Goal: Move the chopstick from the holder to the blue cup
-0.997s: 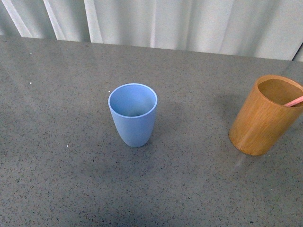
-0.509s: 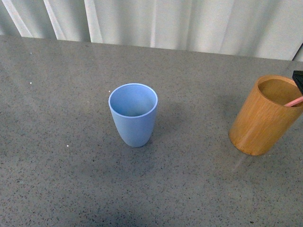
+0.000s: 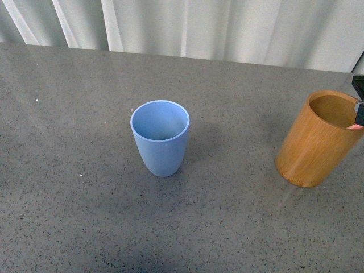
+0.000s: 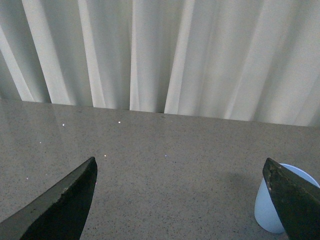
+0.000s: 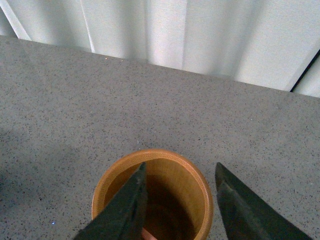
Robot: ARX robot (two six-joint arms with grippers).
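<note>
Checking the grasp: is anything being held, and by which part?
Nothing held: left fingers spread over the table, right fingers open above the holder.

I can see only a sliver of the right gripper [image 3: 360,111] at the front view's edge, covering most of the chopstick [image 3: 357,127]. The right wrist view crops the holder [image 5: 170,175] at the near side of its rim.

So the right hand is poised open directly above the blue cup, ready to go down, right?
Not quite. The right hand is poised open above the holder, not the blue cup. The right wrist view shows the holder's opening between its fingers, and the front view shows the cup standing apart, further left.
</note>
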